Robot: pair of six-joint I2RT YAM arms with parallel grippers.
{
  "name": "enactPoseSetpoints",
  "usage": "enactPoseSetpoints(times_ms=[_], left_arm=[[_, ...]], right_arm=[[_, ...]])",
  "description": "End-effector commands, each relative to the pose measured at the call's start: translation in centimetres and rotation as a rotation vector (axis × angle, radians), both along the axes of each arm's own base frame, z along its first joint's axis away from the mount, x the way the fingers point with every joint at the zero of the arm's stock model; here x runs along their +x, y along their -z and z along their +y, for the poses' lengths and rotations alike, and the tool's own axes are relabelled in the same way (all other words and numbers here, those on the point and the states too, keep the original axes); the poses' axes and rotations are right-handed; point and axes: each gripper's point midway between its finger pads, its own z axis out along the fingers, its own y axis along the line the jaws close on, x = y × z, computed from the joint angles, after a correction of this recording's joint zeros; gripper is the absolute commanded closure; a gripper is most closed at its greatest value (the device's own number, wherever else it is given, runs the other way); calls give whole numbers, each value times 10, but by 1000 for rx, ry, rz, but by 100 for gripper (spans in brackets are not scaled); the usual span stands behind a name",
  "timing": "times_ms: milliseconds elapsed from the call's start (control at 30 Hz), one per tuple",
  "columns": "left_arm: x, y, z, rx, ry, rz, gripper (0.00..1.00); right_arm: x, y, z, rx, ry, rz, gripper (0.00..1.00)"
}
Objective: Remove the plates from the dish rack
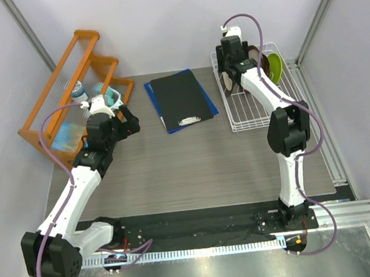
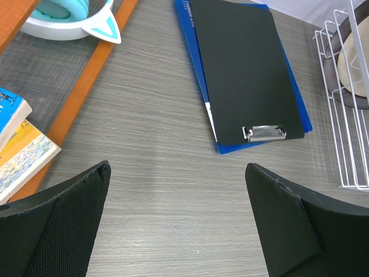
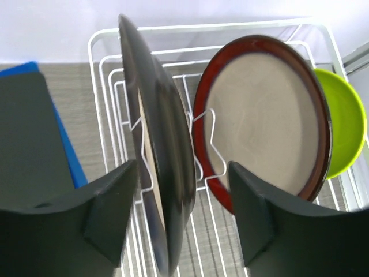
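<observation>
The dark brown-grey rimmed plate (image 3: 164, 161) stands on edge in the white wire dish rack (image 3: 173, 29). My right gripper (image 3: 181, 173) straddles its rim, one finger on each side, jaws apart with a gap to the plate on both sides. Behind it the dark red rimmed plate (image 3: 265, 115) leans upright in the tines. From above, the right gripper (image 1: 233, 75) hangs over the rack's (image 1: 251, 116) far end. My left gripper (image 2: 177, 173) stands open above bare table with nothing between its fingers, and is seen from above near the orange shelf (image 1: 127, 121).
A lime-green bowl (image 3: 343, 127) sits behind the red rimmed plate. A black clipboard on a blue folder (image 1: 180, 98) lies mid-table, left of the rack. An orange wooden shelf (image 1: 68, 78) with books and a small bowl stands at the far left.
</observation>
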Motion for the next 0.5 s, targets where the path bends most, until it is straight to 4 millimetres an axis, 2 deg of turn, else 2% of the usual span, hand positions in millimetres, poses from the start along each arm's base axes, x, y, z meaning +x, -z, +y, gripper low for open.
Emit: enactPoseSetpoints(times_ms=[0, 133, 300, 367, 433, 467], left_arm=[[10, -7, -4, 4, 8, -44, 1], [11, -3, -7, 8, 20, -35, 1], [11, -5, -7, 16, 20, -40, 0], [11, -5, -4, 24, 11, -42, 1], [11, -4, -3, 30, 5, -40, 1], [12, -3, -3, 31, 4, -38, 1]], right_arm=[[11, -27, -7, -64, 33, -56, 35], [16, -12, -7, -91, 37, -20, 34], [22, 6, -8, -120, 45, 9, 38], [22, 8, -8, -128, 52, 13, 46], [21, 10, -6, -132, 49, 18, 66], [22, 9, -6, -136, 50, 16, 73]])
